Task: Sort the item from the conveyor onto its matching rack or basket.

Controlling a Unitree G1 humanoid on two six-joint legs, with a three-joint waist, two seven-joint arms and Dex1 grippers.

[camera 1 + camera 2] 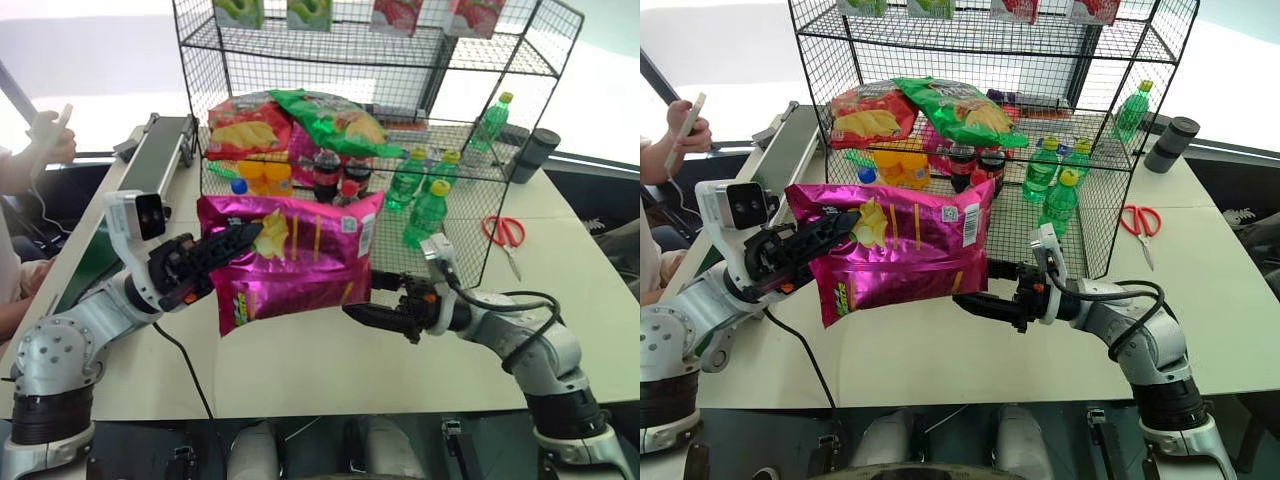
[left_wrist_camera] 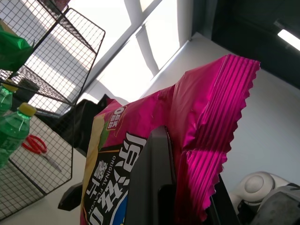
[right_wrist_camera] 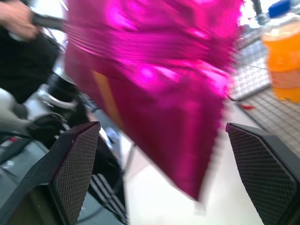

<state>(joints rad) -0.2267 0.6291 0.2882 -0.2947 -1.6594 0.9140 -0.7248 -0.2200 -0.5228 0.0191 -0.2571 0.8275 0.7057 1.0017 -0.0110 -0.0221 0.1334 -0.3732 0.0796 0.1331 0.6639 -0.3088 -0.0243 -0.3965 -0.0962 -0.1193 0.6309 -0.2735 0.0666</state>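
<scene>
The left gripper (image 1: 235, 243) is pinched shut on the top left corner of the pink chip bag (image 1: 295, 255), holding it up in the air above the table (image 1: 330, 370), in front of the black wire rack (image 1: 370, 60). The bag hangs broad side toward the robot, its crimped ends at the left and right and its lower edge clear of the tabletop. In the left wrist view one black finger (image 2: 152, 178) lies flat against the printed face of the bag, beside the crimped seam.

The right gripper (image 1: 378, 315) sits low and to the right of the bag, just beneath its lower right corner, with its jaws spread wide. In the right wrist view the bag's bottom corner hangs between the two textured pads (image 3: 77, 168) without touching either.

The conveyor (image 1: 165, 150) runs along the far left side of the table, well apart from the bag. On the rack's middle shelf lie a red chip bag (image 1: 245, 125) and a green chip bag (image 1: 330, 118), with green bottles (image 1: 428, 212), two orange bottles (image 1: 265, 178) and dark soda bottles (image 1: 327, 178) below. Red scissors (image 1: 505, 235) lie on the table to the right of the rack. A person's hand (image 1: 50, 140) shows at the far left.
</scene>
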